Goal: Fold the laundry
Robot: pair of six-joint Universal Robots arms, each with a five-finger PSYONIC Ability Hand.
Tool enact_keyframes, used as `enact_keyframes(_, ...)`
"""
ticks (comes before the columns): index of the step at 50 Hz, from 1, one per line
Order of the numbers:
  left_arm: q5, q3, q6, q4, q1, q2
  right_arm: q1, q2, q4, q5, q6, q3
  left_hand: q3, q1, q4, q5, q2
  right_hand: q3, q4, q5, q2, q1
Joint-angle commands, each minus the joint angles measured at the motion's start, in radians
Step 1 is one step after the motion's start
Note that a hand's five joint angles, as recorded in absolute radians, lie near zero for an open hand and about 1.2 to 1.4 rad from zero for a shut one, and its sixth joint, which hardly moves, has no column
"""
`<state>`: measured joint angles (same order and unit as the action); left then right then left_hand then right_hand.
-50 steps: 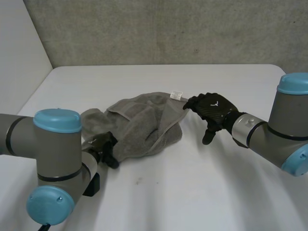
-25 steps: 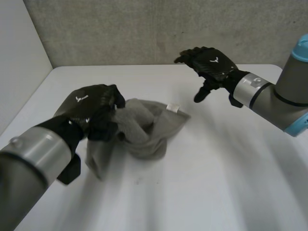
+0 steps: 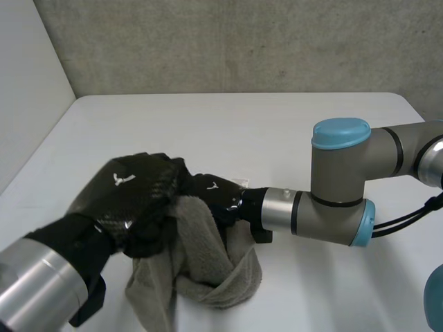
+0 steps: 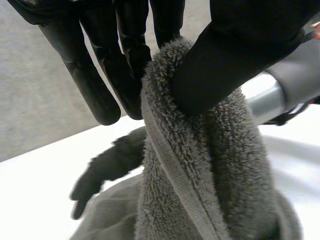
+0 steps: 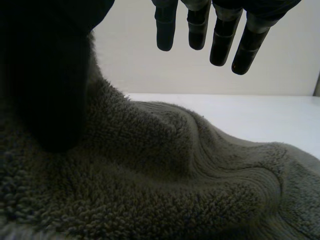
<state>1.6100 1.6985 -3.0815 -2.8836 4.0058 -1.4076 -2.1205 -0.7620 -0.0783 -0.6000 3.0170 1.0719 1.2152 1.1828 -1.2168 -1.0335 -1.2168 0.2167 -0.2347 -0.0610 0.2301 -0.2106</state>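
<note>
Swinging level from above the far side of the tabletop (image 3: 277, 131), the right hand (image 3: 216, 196) has crossed to the grey towel (image 3: 208, 266) and now sits just beside the left hand (image 3: 128, 200), which has drawn the cloth nearer to the robot and higher. From the head view, the left hand is clenched on the upper part of the towel, and the rest of the cloth hangs from it in a bunched heap whose lower folds lie on the tabletop. The right arm (image 3: 339, 187) reaches in from the side, its hand against the towel's upper edge. The left wrist view shows a thick ridge of towel (image 4: 210, 180) running up between the left hand's fingers (image 4: 95, 85) and its thumb (image 4: 235, 55), pinched there with the hemmed edge facing the camera; white tabletop (image 4: 40, 200) lies below. In the right wrist view, the right hand's fingers (image 5: 222, 35) are straight and spread, held clear above the cloth, while its thumb (image 5: 45, 85) rests against the towel (image 5: 150, 175); nothing is gripped. The towel rises in soft folds under the palm, with the tabletop (image 5: 250, 115) beyond it.
</note>
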Motion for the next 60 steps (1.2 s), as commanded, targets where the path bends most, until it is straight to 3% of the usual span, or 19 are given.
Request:
enact_keyframes(1,-0.009,0.006,-0.028,0.004,0.078,-0.008,0.028,-0.051,-0.113,0.017,-0.219,-0.006,0.181,0.213,-0.179,-0.188,-0.180,-0.035,0.053,0.054,-0.048,0.029)
enact_keyframes(9,-0.009,0.006,-0.028,0.003,0.078,-0.005,0.047,-0.034,-0.351,0.016,-0.458,0.030,0.181,0.213,-0.179,-0.188,-0.180,-0.042,0.060,0.061,-0.056,0.036)
enact_keyframes(13,-0.009,-0.003,-0.029,0.001,0.084,-0.007,0.042,-0.022,-0.497,-0.007,-0.662,0.077,0.181,0.213,-0.179,-0.188,-0.180,-0.038,0.056,0.057,-0.051,0.032)
enact_keyframes(15,-0.009,-0.006,-0.029,-0.002,0.084,-0.008,0.039,-0.014,-0.540,-0.014,-0.721,0.074,0.181,0.213,-0.179,-0.188,-0.180,0.077,-0.059,-0.058,0.063,-0.083)
enact_keyframes(16,-0.009,-0.010,-0.031,-0.003,0.087,-0.010,0.039,-0.013,-0.560,-0.027,-0.750,0.060,0.181,0.213,-0.179,-0.188,-0.180,0.399,-0.381,-0.380,0.386,-0.405)
enact_keyframes(17,-0.009,-0.010,-0.031,-0.003,0.087,-0.010,0.039,-0.013,-0.560,-0.027,-0.750,0.060,0.181,0.213,-0.179,-0.188,-0.180,0.403,-0.385,-0.384,0.389,-0.409)
enact_keyframes(19,-0.009,-0.025,-0.033,-0.009,0.093,-0.019,0.039,-0.002,-0.548,-0.070,-0.709,-0.028,0.181,0.213,-0.179,-0.188,-0.180,1.122,-1.104,-1.103,1.108,-1.128)
enact_keyframes(23,-0.009,-0.059,-0.040,-0.029,0.104,-0.051,0.051,-0.007,-0.486,-0.104,-0.553,-0.121,0.181,0.213,-0.179,-0.188,-0.180,1.180,-1.162,-1.161,1.166,-1.186)
enact_keyframes(25,-0.009,-0.083,-0.048,-0.048,0.108,-0.071,0.066,-0.058,-0.322,-0.174,-0.367,-0.168,0.181,0.213,-0.179,-0.188,-0.180,1.180,-1.162,-1.161,1.166,-1.186)
enact_keyframes(28,-0.005,-0.148,-0.074,-0.092,0.127,-0.114,0.079,-0.114,-0.209,-0.245,-0.276,-0.168,0.181,0.213,-0.179,-0.188,-0.180,1.180,-1.162,-1.161,1.166,-1.186)
enact_keyframes(30,-0.001,-0.229,-0.118,-0.156,0.150,-0.163,0.106,-0.227,0.034,-0.456,-0.117,-0.133,0.181,0.213,-0.179,-0.188,-0.180,1.180,-1.162,-1.161,1.166,-1.186)
enact_keyframes(31,-0.001,-0.229,-0.118,-0.157,0.150,-0.163,0.106,-0.227,0.035,-0.457,-0.116,-0.133,0.181,0.213,-0.179,-0.188,-0.180,1.180,-1.162,-1.161,1.166,-1.186)
enact_keyframes(33,0.002,-0.272,-0.146,-0.195,0.160,-0.189,0.128,-0.337,0.248,-0.671,-0.006,-0.042,0.181,0.213,-0.179,-0.188,-0.180,1.180,-1.162,-1.161,1.166,-1.186)
enact_keyframes(34,0.013,-0.311,-0.170,-0.233,0.171,-0.220,0.128,-0.338,0.249,-0.672,-0.006,-0.041,0.181,0.213,-0.179,-0.188,-0.180,1.180,-1.162,-1.161,1.166,-1.186)
enact_keyframes(35,0.025,-0.345,-0.192,-0.274,0.179,-0.240,0.138,-0.394,0.321,-0.751,0.029,0.009,0.181,0.213,-0.179,-0.188,-0.180,1.180,-1.162,-1.161,1.166,-1.186)
enact_keyframes(37,0.040,-0.371,-0.207,-0.317,0.182,-0.255,0.143,-0.442,0.369,-0.785,0.043,0.061,0.181,0.213,-0.179,-0.188,-0.180,1.180,-1.162,-1.161,1.166,-1.186)
enact_keyframes(43,0.079,-0.408,-0.226,-0.480,0.183,-0.281,0.158,-0.522,0.429,-0.794,0.034,0.250,0.181,0.213,-0.179,-0.188,-0.180,1.180,-1.162,-1.161,1.166,-1.186)
enact_keyframes(52,0.073,-0.293,-0.229,-0.543,0.182,-0.327,0.200,-0.609,0.448,-0.782,-0.012,0.467,0.181,0.213,-0.179,-0.188,-0.180,1.180,-1.162,-1.161,1.166,-1.186)
enact_keyframes(60,0.073,-0.017,-0.253,-0.551,0.182,-0.425,0.197,-0.611,0.393,-0.630,-0.135,0.688,0.181,0.213,-0.179,-0.188,-0.180,1.180,-1.162,-1.161,1.166,-1.186)
